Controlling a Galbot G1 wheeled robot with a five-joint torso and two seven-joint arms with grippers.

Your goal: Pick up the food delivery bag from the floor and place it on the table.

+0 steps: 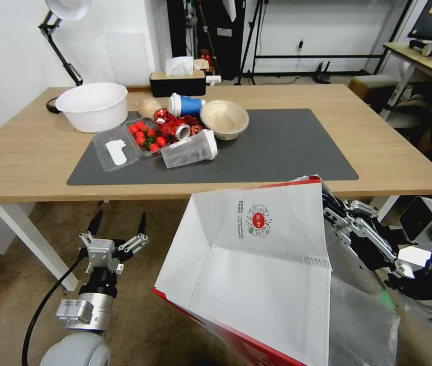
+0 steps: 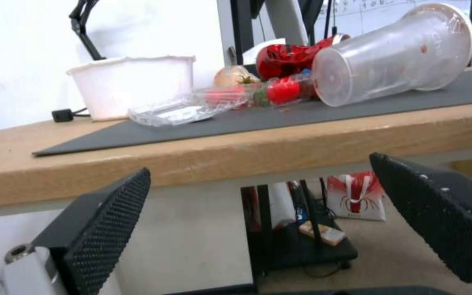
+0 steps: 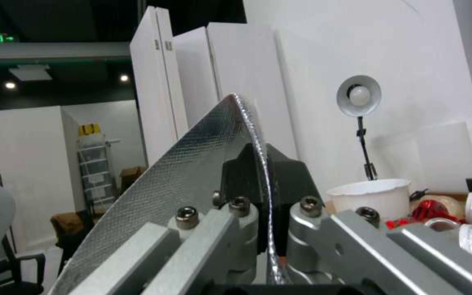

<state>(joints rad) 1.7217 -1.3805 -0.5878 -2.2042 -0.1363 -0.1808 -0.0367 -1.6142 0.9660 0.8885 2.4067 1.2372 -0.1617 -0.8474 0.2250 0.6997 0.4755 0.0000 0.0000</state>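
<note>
While visible overhead, right gripper (image 3: 266, 184) pinching food delivery bag (image 3: 192, 164) foil.

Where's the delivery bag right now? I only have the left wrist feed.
Observer: The food delivery bag is held tilted, below the table edge, beside the open left gripper.
Operator: Who's holding it?
Observer: The right gripper is shut on its rim. In the right wrist view, the foil lining is pinched between the fingers.
Operator: What's on the table?
Observer: A tomato tray, clear cup and bowl sit on the left half of the dark grey mat. The bag faces the right half.
</note>
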